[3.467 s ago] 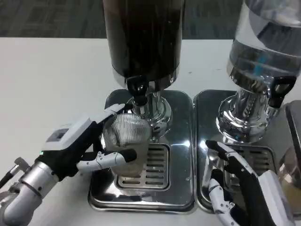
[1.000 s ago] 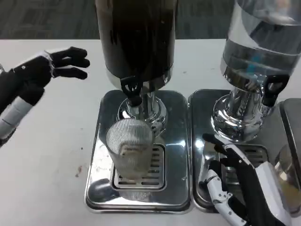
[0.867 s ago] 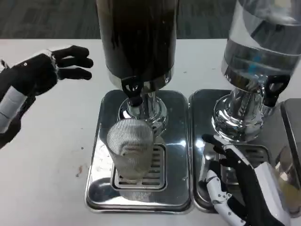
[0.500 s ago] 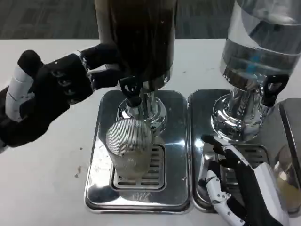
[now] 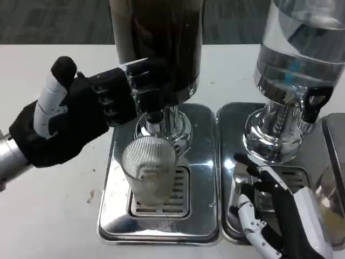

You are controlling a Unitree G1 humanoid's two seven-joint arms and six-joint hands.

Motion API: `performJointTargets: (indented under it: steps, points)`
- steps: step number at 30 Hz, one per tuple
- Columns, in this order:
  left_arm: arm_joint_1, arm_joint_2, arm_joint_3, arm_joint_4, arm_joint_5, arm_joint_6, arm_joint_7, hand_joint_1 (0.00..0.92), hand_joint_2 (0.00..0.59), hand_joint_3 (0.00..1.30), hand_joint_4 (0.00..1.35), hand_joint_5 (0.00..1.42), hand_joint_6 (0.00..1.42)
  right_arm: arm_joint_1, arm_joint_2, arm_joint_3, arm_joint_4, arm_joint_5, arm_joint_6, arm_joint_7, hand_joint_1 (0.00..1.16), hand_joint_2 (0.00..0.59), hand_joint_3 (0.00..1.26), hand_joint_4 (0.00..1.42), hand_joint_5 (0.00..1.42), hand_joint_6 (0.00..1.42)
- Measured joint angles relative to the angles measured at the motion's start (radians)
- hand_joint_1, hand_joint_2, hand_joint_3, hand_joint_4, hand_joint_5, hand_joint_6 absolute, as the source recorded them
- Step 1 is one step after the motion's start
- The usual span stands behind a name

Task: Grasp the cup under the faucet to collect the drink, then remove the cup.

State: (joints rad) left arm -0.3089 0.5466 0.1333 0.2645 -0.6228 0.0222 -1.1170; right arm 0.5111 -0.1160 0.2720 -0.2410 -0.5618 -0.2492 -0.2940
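A ribbed clear cup point(image 5: 149, 168) stands upright on the drip tray point(image 5: 116, 216) under the faucet of the dark drink dispenser point(image 5: 156, 43). No hand holds the cup. My left hand point(image 5: 86, 116) is raised above and left of the cup, palm toward me, and its fingers point(image 5: 141, 81) reach across the black tap lever, hiding it. I cannot tell whether liquid is running. My right hand point(image 5: 277, 216) lies with fingers spread over the second tray at the lower right, holding nothing.
A second dispenser point(image 5: 299, 59) with clear liquid and a black tap point(image 5: 315, 105) stands on its own steel tray point(image 5: 229, 124) to the right. White table point(image 5: 54, 216) extends left of the trays.
My left hand let go of the cup, swung out to the far left, then came back in and rose until its fingers reached the tap. The cup stayed on the tray.
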Motion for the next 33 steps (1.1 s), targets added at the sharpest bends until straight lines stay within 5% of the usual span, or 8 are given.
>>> performJointTargets:
  steps: [7,16,33]
  points:
    - [-0.015,-0.010,-0.003,0.000,0.061,-0.056,-0.022,0.000,0.050,0.18,0.11,0.17,0.12,0.002,0.002,0.000,0.002,0.000,0.000,-0.010,0.41,0.586,0.25,0.19,0.21,0.29]
    - [0.006,-0.010,0.000,-0.045,0.168,-0.240,-0.023,0.000,0.050,0.19,0.11,0.17,0.11,0.000,0.002,0.000,0.004,0.000,0.000,-0.010,0.41,0.586,0.25,0.19,0.21,0.28]
    - [0.074,-0.009,0.001,-0.094,0.208,-0.399,0.010,0.000,0.058,0.20,0.11,0.16,0.08,-0.004,-0.009,-0.002,0.004,0.002,0.000,0.003,0.41,0.586,0.25,0.19,0.21,0.28]
